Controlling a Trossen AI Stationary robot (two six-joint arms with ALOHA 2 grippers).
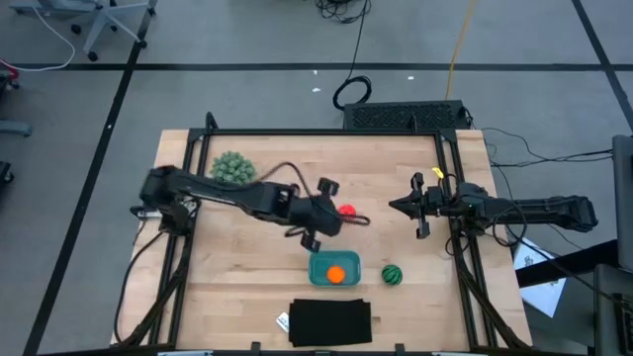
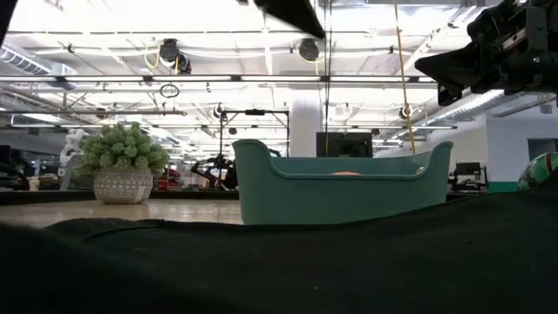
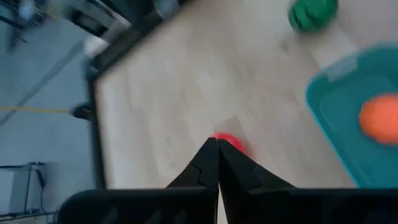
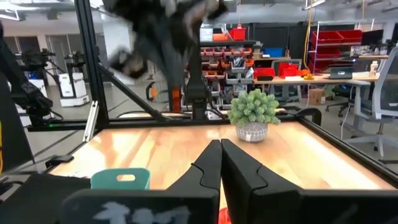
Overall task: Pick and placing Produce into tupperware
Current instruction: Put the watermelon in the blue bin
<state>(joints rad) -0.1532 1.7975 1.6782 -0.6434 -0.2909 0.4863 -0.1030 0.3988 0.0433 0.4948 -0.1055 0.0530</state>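
With the orange piece (image 1: 336,274) already in the tupperware (image 1: 318,267), the left gripper (image 3: 217,155), fingers pressed together and empty, should open before descending around the mid-surface red piece (image 1: 346,210).

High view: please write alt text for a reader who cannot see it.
Seen from above, the left gripper reaches mid-table beside the red piece, just beyond the teal tub, which holds the orange piece. The striped green piece lies right of the tub; the right gripper waits shut.
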